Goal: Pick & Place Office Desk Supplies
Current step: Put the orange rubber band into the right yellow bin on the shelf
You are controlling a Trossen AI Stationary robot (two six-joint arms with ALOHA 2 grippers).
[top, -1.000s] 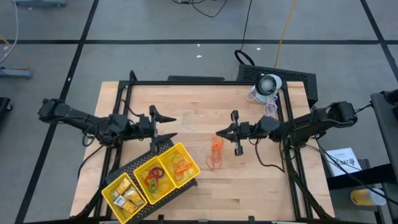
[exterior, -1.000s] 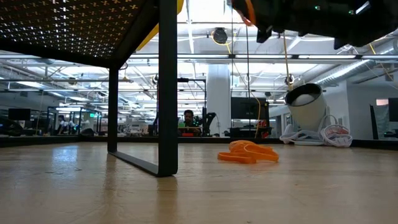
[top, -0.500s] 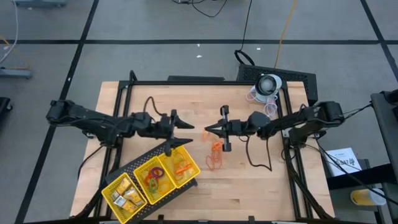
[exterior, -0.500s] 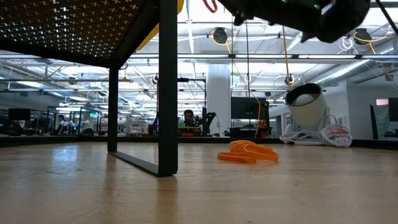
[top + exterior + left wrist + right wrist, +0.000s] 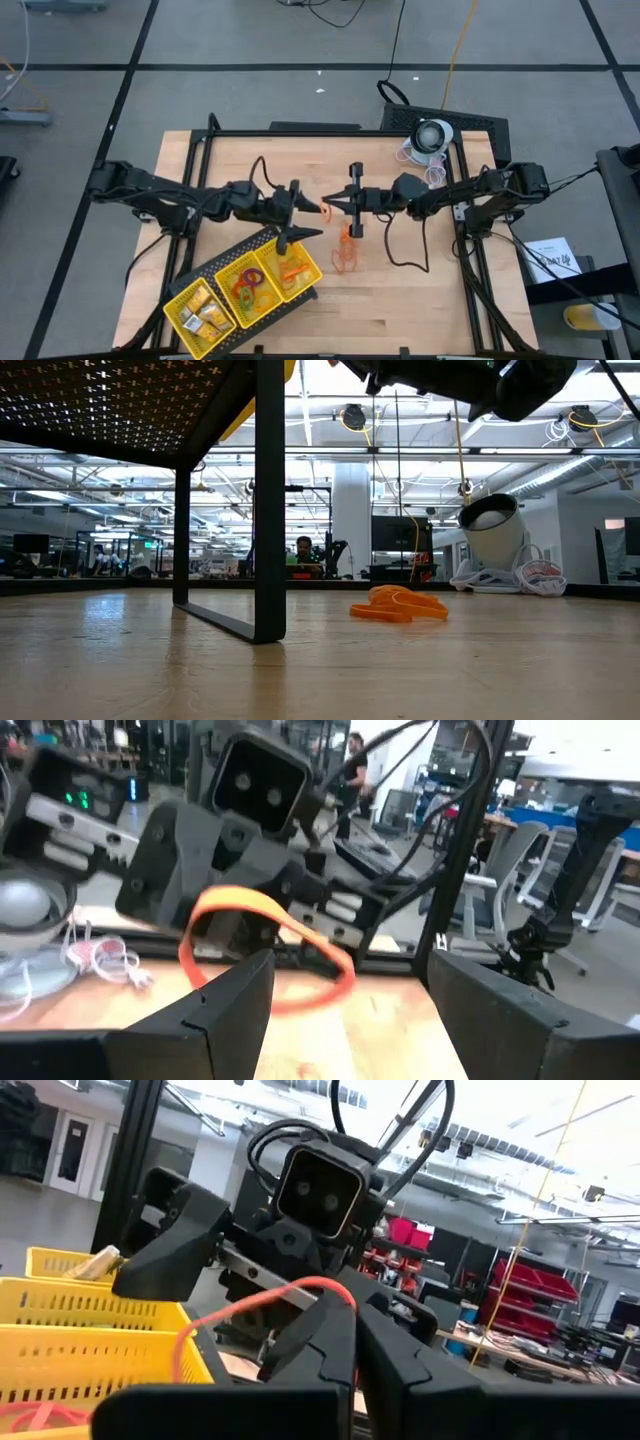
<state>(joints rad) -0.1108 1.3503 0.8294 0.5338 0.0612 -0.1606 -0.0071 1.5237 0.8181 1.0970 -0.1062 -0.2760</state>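
Observation:
My right gripper [image 5: 333, 206] is above the table's middle, shut on one orange rubber band [image 5: 262, 946]. My left gripper [image 5: 314, 220] faces it, fingers open, tips just short of the band's loop; I see no touch. Below them, a pile of orange rubber bands [image 5: 345, 250] lies flat on the wood, also in the low view [image 5: 398, 605]. The yellow three-compartment tray [image 5: 190, 287] sits at the near left, holding yellow blocky pieces [image 5: 203, 315], coloured rings [image 5: 247, 285] and orange bands [image 5: 293, 268]. My right gripper pinches the rubber band at one end of its loop [image 5: 330, 1287] between its two shut fingers [image 5: 345, 1335]. The fingers point roughly level toward the table's left. The rest of the loop [image 5: 215, 1320] arches out ahead of the fingertips, slack and clear of the table.
A white lamp-like device [image 5: 432, 135] with white cords [image 5: 415, 155] stands at the far right corner. Black frame rails [image 5: 330, 131] run along the table's far, left and right edges. In the low view a black post [image 5: 268, 500] of the tray's stand rises at the left.
Both grippers have come toward each other over the table's middle. My right gripper has gone left and up from above the pile, carrying the band. My left gripper has gone right, staying open. Both wrists have rolled a little.

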